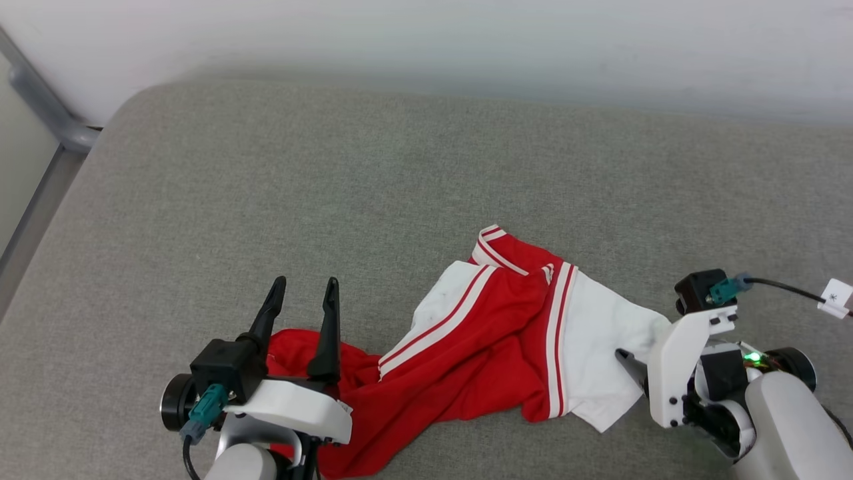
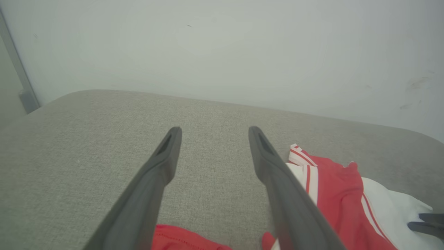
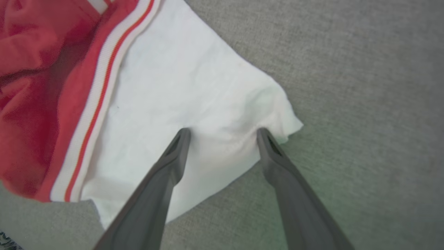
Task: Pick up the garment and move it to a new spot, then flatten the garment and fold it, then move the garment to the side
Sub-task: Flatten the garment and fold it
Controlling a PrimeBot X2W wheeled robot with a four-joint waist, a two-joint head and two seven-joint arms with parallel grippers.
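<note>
Surface: grey cushion [image 1: 400,167] against a pale wall [image 1: 466,40].
Garment [image 1: 480,347]: crumpled on the cushion, between the two grippers.
Left gripper [image 1: 305,281]: fingers wide apart, empty, over the red end.
Right gripper [image 3: 223,131]: fingers wide apart, tips at the white sleeve's corner.

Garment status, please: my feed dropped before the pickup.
Left gripper open, above red hem. Right gripper open, tips at white sleeve. Garment crumpled on grey cushion, unheld. Nothing seen in the way.
</note>
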